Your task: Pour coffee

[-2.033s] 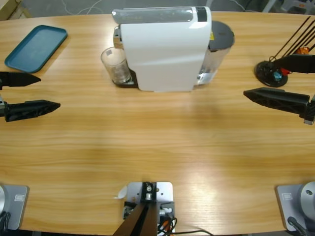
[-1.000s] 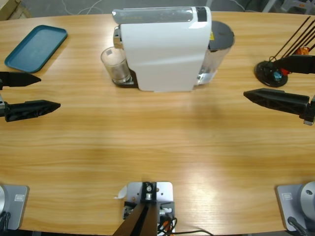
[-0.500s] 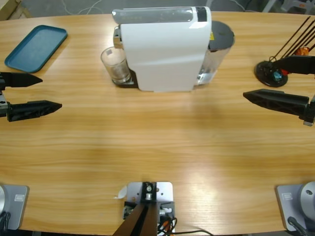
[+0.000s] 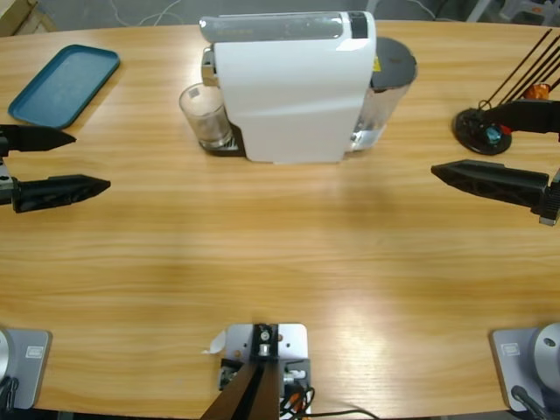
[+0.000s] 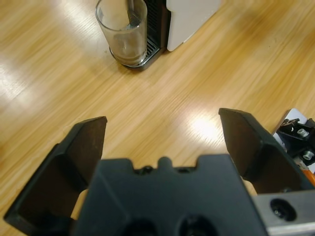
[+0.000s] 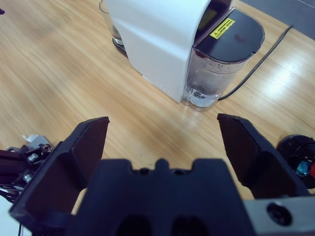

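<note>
Empty tumbler standing upright under coffee machine spout, lying ahead of left gripper, nearer than right gripper, both spreading jaws wide, grasping nothing.

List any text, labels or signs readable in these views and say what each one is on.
No text can be read in any view.
Yellow warning label on the dark lid of the coffee machine's water tank: black print and a symbol, too small to read.
The same yellow label shows as a sliver in the high view, unreadable.
White coffee machine, glass tumbler, blue tray: no visible markings.
</note>
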Motion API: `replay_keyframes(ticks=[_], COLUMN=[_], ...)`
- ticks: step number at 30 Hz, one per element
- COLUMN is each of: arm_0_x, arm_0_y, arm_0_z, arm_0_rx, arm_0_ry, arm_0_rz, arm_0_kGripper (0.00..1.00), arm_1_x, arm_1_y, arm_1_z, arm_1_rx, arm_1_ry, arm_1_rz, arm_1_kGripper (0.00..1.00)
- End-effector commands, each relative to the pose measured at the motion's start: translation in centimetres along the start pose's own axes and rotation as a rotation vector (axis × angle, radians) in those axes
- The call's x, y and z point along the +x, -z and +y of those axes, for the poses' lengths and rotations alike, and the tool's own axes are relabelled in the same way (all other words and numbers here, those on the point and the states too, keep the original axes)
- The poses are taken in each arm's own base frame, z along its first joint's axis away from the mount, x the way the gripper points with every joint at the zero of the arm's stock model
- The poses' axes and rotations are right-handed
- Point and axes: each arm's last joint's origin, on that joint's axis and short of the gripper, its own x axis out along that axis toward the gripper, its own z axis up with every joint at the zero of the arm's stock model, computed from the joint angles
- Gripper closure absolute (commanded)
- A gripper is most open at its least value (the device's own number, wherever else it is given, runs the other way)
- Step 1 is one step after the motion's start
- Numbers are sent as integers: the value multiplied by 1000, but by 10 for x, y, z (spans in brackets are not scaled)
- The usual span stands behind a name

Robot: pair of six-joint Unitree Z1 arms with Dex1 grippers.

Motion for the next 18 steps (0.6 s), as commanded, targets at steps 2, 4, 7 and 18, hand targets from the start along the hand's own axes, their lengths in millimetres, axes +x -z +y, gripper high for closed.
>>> replay_keyframes(ticks=[2,4,7,18], arm_0_x=[12,17,27,82], arm_0_y=[6,3,-4,-27], arm_0_z=[1,3,6,28], arm_0_rx=[27,49,73,88], arm_0_ry=[6,7,6,27], arm_0_rz=[44,49,56,81], arm_0_kGripper=[0,0,0,0], arm_1_x=[8,8,8,11], arm_1_y=[8,8,9,11], arm_1_z=[2,2,2,2], arm_1_rx=[-17,-18,-18,-19], arm_1_ry=[-22,-24,-27,-24], arm_1_rz=[53,56,60,94], arm_1_kGripper=[0,0,0,0])
